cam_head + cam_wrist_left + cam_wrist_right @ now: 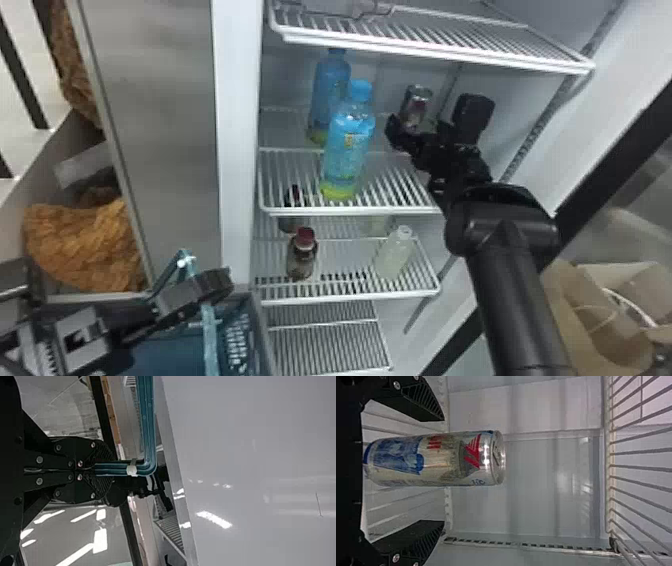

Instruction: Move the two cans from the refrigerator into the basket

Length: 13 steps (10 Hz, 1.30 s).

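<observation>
Head view, can and bottles: a slim metal can [416,107], right of centre in the upper half; left of it, two blue-tinted plastic bottles [350,150]; lower down, a brown bottle with a dark red cap [301,255] and a cloudy pale bottle [394,254]
Head view, surface and room: white wire shelves [350,211] fill the middle; at far left, a crinkled orange-brown heap [85,245]; at lower left, the teal basket [240,340]
Head view, hands: the right gripper [434,114], upper right, is spread around the can; the left gripper [217,284], lower left, is at the basket's handle [209,345]
Left wrist view, material: the handle is grooved, with a white clip [132,469], beside a smooth, glossy panel [257,447]
Left wrist view, hand: the left gripper [106,471] is clenched on the handle
Right wrist view, material: shiny cylindrical can, upright, printed blue and red, before smooth pale walls [550,479]
Right wrist view, hand: the right gripper [443,471] is wide open, ridged fingers [425,399] either side of the can, apart from it
</observation>
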### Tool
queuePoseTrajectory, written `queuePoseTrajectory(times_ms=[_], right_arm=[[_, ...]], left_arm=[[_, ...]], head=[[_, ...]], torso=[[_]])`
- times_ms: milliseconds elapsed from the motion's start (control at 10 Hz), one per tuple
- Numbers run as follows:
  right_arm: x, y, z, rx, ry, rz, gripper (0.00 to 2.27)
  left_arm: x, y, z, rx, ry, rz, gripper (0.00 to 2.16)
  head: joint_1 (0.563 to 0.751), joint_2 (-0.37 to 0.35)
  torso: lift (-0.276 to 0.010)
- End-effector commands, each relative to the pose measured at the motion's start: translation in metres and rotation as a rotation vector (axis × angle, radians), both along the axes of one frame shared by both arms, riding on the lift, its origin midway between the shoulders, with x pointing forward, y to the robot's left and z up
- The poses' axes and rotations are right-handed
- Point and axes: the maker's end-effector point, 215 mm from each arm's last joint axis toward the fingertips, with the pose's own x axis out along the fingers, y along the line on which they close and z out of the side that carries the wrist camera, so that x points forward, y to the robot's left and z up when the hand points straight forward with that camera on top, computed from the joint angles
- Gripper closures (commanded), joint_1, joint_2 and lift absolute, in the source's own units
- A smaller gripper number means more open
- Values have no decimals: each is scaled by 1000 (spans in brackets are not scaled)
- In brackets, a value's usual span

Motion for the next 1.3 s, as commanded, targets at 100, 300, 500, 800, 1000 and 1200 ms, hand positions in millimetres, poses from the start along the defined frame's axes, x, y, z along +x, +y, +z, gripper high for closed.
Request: queuePoseTrajectory(times_ms=[100,300,500,800,1000,1200], right_arm=[[11,-1,1,-9,12,-7,122],[23,0,-5,9,36,-17,124],[32,4,-5,6,50,-10,125],[37,5,-12,4,78,-9,699],[35,2,-10,-17,79,-15,1276],[33,1,-7,-31,66,-15,1277]], left_arm=[[2,0,0,-1,-1,2,1197],[1,0,0,-2,1,0,1196],[2,-1,0,-3,0,0,1197],[3,0,1,-6,-2,2,1197],[2,1,0,-5,1,4,1197],[2,0,1,-7,0,4,1197]], head=[[647,-267],[643,-265],[641,-262],[636,-254],[638,-253],[637,-255]], torso=[[-35],[-35],[-35],[-35],[-35],[-35]])
